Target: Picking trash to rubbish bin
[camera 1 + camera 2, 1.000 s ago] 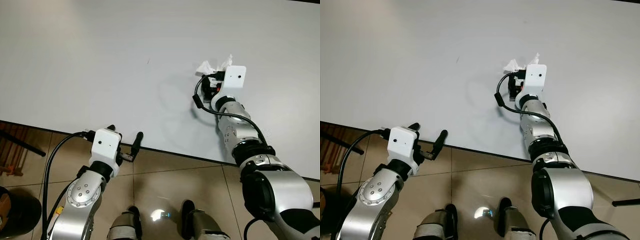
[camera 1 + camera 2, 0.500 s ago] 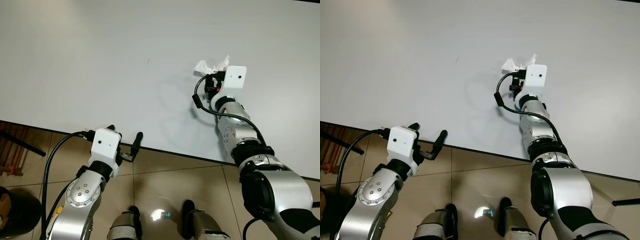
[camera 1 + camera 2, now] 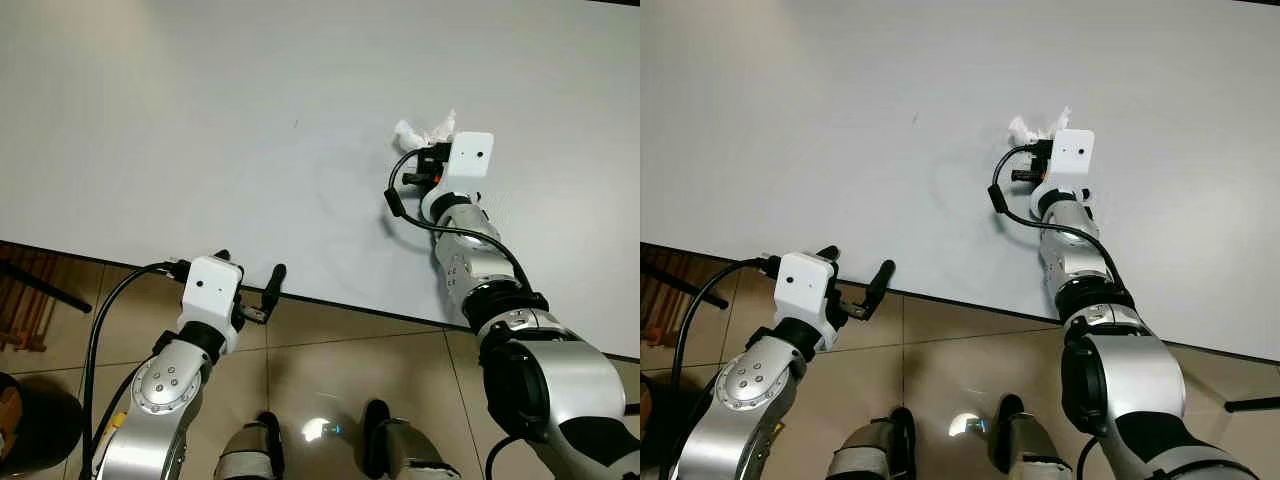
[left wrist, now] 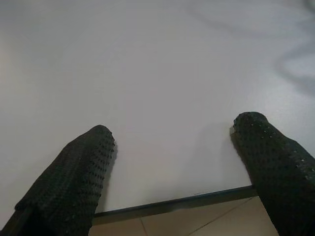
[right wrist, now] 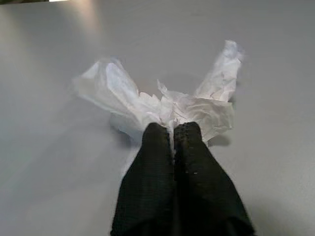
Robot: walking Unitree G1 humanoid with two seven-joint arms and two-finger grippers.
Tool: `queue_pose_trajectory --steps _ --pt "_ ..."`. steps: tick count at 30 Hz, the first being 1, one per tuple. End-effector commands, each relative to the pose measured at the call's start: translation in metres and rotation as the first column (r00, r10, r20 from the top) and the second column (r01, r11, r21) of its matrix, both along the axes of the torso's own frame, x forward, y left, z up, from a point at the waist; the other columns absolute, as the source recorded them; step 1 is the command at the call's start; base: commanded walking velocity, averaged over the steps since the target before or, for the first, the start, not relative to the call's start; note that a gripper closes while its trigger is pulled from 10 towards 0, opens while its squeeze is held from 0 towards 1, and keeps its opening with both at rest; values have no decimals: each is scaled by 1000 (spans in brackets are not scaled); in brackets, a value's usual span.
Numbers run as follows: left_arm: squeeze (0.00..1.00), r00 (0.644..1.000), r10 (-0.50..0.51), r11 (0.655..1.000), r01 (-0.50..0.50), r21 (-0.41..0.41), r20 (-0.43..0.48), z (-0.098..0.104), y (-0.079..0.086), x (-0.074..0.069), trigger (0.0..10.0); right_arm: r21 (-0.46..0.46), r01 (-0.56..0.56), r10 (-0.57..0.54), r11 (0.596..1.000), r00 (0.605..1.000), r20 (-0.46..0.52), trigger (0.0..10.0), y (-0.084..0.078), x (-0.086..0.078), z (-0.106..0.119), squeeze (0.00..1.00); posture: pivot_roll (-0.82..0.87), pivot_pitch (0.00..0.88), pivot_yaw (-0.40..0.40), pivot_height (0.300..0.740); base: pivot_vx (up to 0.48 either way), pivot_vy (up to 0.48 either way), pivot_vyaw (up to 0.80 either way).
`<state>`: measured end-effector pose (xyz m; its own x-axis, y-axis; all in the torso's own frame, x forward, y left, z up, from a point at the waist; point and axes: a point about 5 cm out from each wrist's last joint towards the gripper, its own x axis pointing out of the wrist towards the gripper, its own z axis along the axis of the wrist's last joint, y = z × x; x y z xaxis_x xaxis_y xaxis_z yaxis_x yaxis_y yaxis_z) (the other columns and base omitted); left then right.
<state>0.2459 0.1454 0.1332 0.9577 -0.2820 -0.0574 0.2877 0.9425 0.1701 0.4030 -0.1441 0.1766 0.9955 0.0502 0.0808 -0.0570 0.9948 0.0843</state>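
Observation:
A crumpled white tissue is pinched between the two black fingertips of my right gripper, which is shut on it just above the white table. In the left eye view the tissue pokes out beyond the right wrist's white camera block, far out over the table. My left gripper hovers at the table's near edge, open, with nothing between its fingers.
The white table's dark near edge runs across in front of me, with tiled floor below it. A dark round object sits at the lower left beside wooden slats.
The right gripper has not lifted with the tissue, which still sits about where it was a second ago. The left arm has not moved.

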Motion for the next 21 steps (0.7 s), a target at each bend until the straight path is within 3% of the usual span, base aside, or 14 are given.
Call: queue_pose_trajectory --steps 1,14,21 --pt "0 1000 13 1000 -12 18 -29 -6 2 -2 10000 15 3 -2 1000 999 -44 0 -1 -3 -12 0 244 316 34 740 0 0 0" --pt "0 1000 15 1000 -15 23 -17 -4 2 2 10000 12 14 -13 1000 999 -31 0 -3 -4 -12 0 246 297 38 740 0 0 0" --pt "0 1000 11 1000 -11 22 -6 -3 0 7 10000 4 28 -28 1000 999 28 0 -5 -2 0 0 233 274 38 740 0 0 0"
